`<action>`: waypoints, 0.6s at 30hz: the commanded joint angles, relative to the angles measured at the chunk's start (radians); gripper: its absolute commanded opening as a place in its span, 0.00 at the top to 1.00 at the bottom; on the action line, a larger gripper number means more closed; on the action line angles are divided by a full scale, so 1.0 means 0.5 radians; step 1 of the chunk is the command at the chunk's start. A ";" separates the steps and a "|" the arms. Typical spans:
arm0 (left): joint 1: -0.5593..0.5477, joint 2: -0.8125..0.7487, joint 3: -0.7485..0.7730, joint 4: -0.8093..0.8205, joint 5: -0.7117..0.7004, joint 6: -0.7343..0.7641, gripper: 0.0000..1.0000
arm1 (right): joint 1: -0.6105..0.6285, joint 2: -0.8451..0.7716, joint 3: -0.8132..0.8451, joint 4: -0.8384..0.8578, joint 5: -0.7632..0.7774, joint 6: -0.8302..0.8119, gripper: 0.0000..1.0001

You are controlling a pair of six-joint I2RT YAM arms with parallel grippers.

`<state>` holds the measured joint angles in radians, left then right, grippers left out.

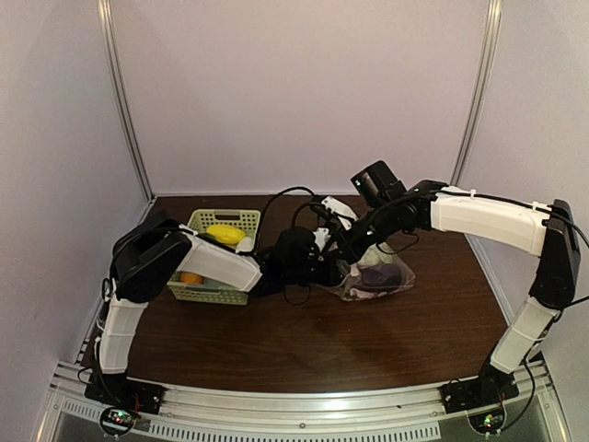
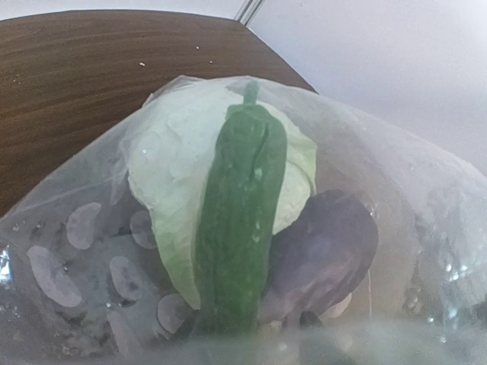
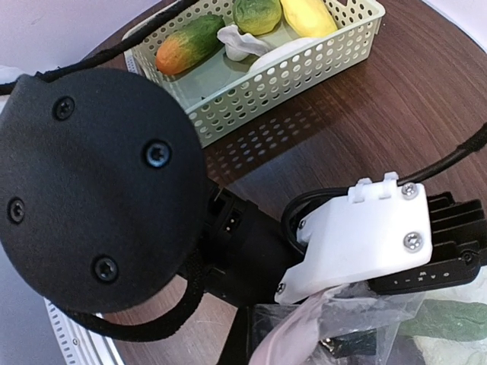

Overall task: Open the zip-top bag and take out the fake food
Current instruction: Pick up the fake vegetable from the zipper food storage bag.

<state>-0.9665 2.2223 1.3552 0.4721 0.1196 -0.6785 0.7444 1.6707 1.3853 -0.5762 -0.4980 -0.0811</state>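
The zip-top bag (image 1: 382,276) lies right of the table's middle, its left edge raised. It holds fake food: a dark purple eggplant (image 1: 383,273) and whitish pieces. My left gripper (image 1: 324,262) is at the bag's mouth. Its wrist view looks in at a green cucumber (image 2: 240,220), a pale green cabbage (image 2: 171,167) and the eggplant (image 2: 327,251). The bag's rim blurs over its fingers. My right gripper (image 1: 348,253) is at the same edge from above. Its wrist view shows the bag (image 3: 358,312) with its pale zip strip (image 3: 285,353) rising from between the jaws.
A pale green lattice basket (image 1: 207,296) stands at the left, also in the right wrist view (image 3: 304,76). It holds a yellow piece (image 3: 308,15), a green one (image 3: 257,14), a whitish one (image 3: 240,42) and an orange-green one (image 3: 183,47). The left arm's wrist (image 3: 91,182) crowds the right camera.
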 commanded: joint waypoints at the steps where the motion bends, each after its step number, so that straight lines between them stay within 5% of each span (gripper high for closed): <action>1: 0.031 0.169 0.145 -0.035 -0.032 0.009 0.56 | 0.017 -0.005 0.055 0.042 -0.114 0.006 1.00; 11: 0.062 0.594 0.675 -0.502 0.029 -0.077 0.55 | 0.017 0.007 0.059 0.051 -0.116 -0.003 1.00; 18: 0.121 0.661 0.624 -0.239 0.318 -0.137 0.75 | 0.012 -0.003 0.061 0.057 -0.095 -0.014 1.00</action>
<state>-0.9463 2.4767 1.6955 0.3767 0.2119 -0.7181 0.7109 1.6962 1.3849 -0.6098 -0.4271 -0.0788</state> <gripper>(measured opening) 0.284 0.012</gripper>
